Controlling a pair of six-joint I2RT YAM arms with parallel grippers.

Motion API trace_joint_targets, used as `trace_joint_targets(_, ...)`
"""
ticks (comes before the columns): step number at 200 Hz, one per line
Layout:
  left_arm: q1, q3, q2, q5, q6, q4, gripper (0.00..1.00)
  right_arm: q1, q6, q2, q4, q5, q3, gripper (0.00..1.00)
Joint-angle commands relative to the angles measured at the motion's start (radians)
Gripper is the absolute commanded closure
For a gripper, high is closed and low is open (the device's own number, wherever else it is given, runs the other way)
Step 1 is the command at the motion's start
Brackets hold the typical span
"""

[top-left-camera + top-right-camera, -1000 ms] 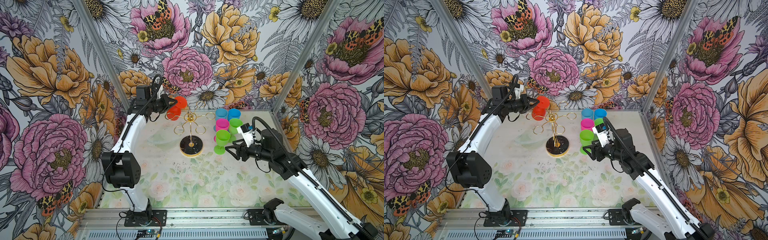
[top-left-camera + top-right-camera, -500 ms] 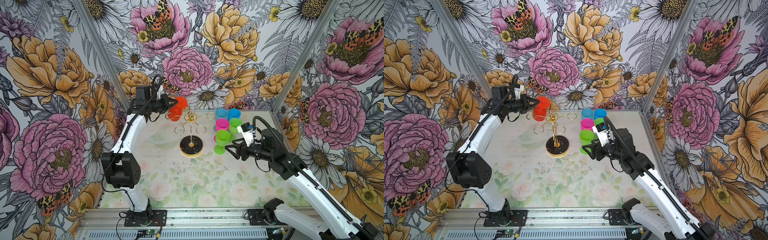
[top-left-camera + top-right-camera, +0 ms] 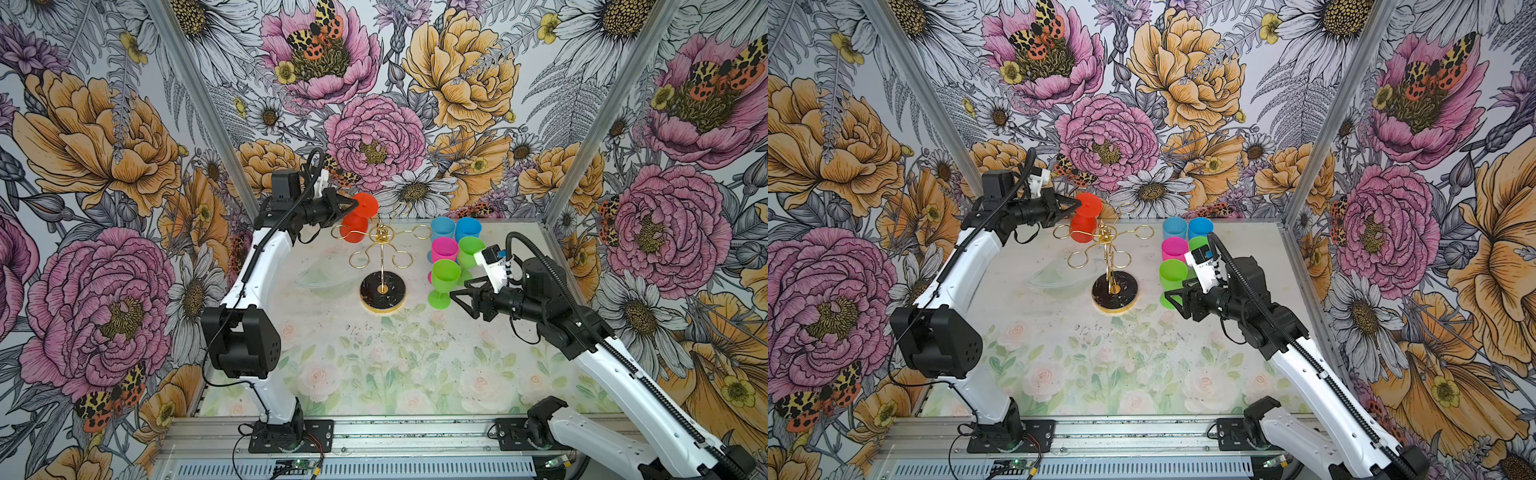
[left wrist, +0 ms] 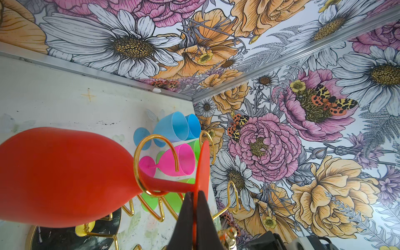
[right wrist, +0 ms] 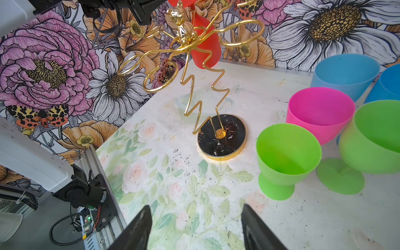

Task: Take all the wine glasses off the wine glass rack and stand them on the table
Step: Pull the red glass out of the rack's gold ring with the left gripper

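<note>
The wine glass rack (image 3: 382, 291) (image 3: 1115, 291) (image 5: 221, 138) is a gold wire stand on a black disc, set at the back middle of the table. A red wine glass (image 3: 355, 226) (image 3: 1083, 226) (image 4: 65, 177) (image 5: 205, 49) hangs bowl-down from its back-left loop, with its stem through the gold loop (image 4: 138, 155). My left gripper (image 3: 353, 204) (image 3: 1077, 203) (image 4: 195, 194) is shut on the rim of the glass's flat foot. My right gripper (image 3: 455, 297) (image 3: 1169, 297) (image 5: 195, 216) stands open and empty, high over the table, right of the rack's base.
Several upright plastic glasses stand right of the rack: blue (image 3: 442, 228), pink (image 3: 444, 249) and green (image 3: 445, 274) (image 5: 285, 151), the nearest green one close beside my right gripper. A faint flat mark on the table top lies left of the rack's base. Floral walls enclose the table.
</note>
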Motion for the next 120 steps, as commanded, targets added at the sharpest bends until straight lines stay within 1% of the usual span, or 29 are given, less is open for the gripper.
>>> trace_joint_targets(1, -0.013, -0.007, -0.033, 0.044, -0.017, 0.005, 1.0, 0.004, 0.007, -0.018, 0.027, -0.009, -0.006, 0.34)
trace_joint_targets(120, -0.033, -0.016, -0.011, 0.078, -0.012, 0.006, 1.0, 0.005, 0.007, -0.029, 0.027, -0.002, -0.012, 0.34)
